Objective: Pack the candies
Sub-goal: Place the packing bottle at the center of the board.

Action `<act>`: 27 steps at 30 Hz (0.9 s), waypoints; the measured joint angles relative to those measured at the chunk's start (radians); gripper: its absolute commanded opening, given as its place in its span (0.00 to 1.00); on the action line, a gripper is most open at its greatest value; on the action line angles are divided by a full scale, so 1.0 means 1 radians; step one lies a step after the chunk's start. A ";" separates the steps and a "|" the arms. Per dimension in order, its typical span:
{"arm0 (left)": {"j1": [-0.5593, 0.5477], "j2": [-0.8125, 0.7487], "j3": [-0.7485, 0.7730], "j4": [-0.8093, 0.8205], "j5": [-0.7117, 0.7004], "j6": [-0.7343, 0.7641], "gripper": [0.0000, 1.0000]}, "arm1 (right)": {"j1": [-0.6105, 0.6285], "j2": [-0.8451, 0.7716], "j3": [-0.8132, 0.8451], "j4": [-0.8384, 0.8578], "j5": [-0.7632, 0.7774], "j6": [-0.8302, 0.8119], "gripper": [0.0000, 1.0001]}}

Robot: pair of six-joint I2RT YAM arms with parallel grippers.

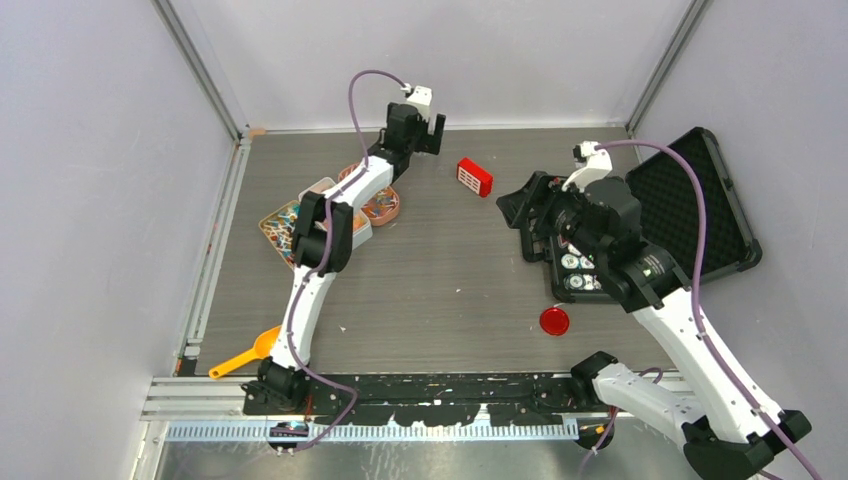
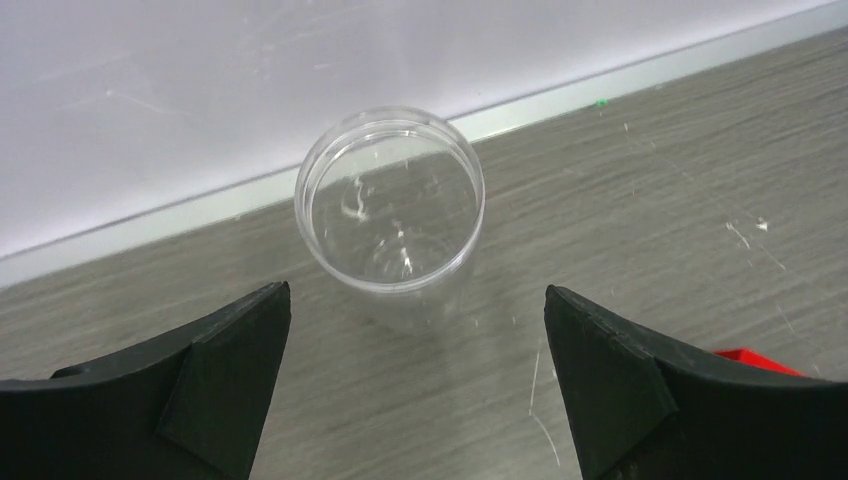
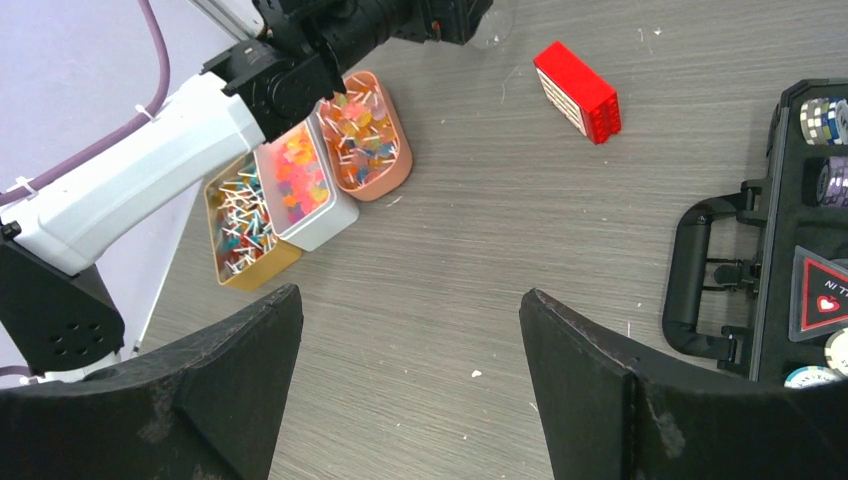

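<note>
The candies lie in three small trays side by side at the left: a gold tray (image 3: 243,225), a white tray (image 3: 300,180) and a pink tray (image 3: 365,135), partly under the left arm in the top view (image 1: 285,225). My left gripper (image 2: 417,291) is open at the far edge of the table (image 1: 425,128). Just beyond its fingertips stands an empty clear round jar (image 2: 478,190), upright and not touched. My right gripper (image 3: 410,293) hovers open over bare table beside the black case (image 1: 522,225), with nothing between its fingers.
A red box with white stripes (image 1: 474,176) lies near the back centre. An open black case (image 1: 700,190) with poker chips (image 1: 578,272) sits at the right. A red lid (image 1: 554,321) lies in front of it. A yellow scoop (image 1: 245,355) rests at the near left.
</note>
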 measured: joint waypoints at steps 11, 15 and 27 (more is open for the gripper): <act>0.029 0.153 0.208 0.003 0.040 0.009 0.73 | 0.000 0.097 0.003 0.026 0.011 -0.026 0.84; 0.047 0.160 0.208 0.011 0.058 0.003 0.58 | 0.000 0.134 0.004 0.042 0.010 -0.032 0.84; 0.052 0.007 -0.080 0.148 0.112 0.008 0.43 | 0.000 0.171 0.004 0.069 0.011 -0.037 0.84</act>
